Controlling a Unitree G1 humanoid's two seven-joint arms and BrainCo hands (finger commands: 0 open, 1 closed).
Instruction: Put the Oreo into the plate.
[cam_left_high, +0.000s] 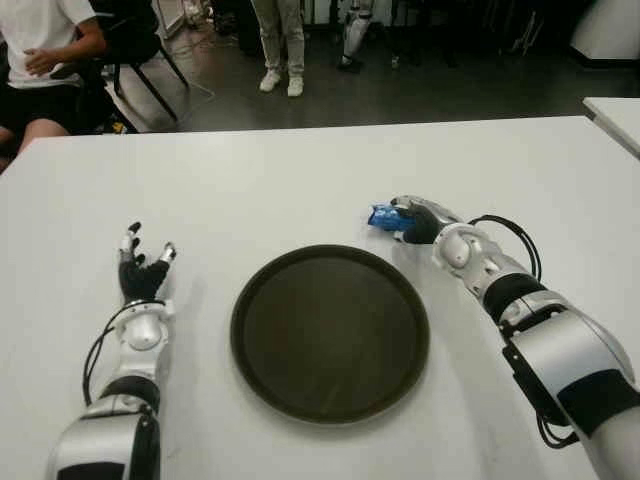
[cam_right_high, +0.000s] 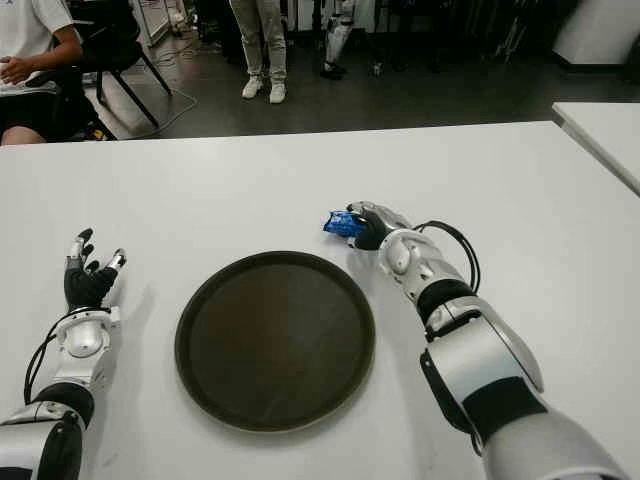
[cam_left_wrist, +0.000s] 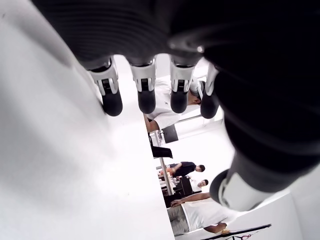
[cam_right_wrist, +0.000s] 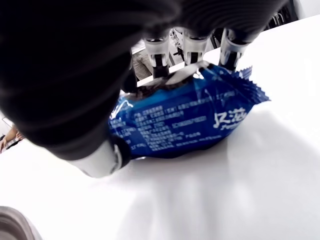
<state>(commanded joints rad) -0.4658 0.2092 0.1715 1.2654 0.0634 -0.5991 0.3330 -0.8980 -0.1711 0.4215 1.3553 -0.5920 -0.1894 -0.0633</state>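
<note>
White table (cam_left_high: 300, 180); beyond it, a seated person (cam_left_high: 40, 60) (another stands (cam_left_high: 280, 40)).

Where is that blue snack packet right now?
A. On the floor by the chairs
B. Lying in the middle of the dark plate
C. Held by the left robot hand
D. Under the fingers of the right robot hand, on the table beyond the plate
D: the blue Oreo packet sits on the white table with the right robot hand closed over it, outside the plate.

Both arms wear glossy silver-white shells with black joint bands. The left hand (cam_left_high: 143, 272) and right hand (cam_left_high: 412, 222) have black palms and white-jointed, black-tipped fingers (cam_left_wrist: 112, 96). Black cables loop beside each wrist.
</note>
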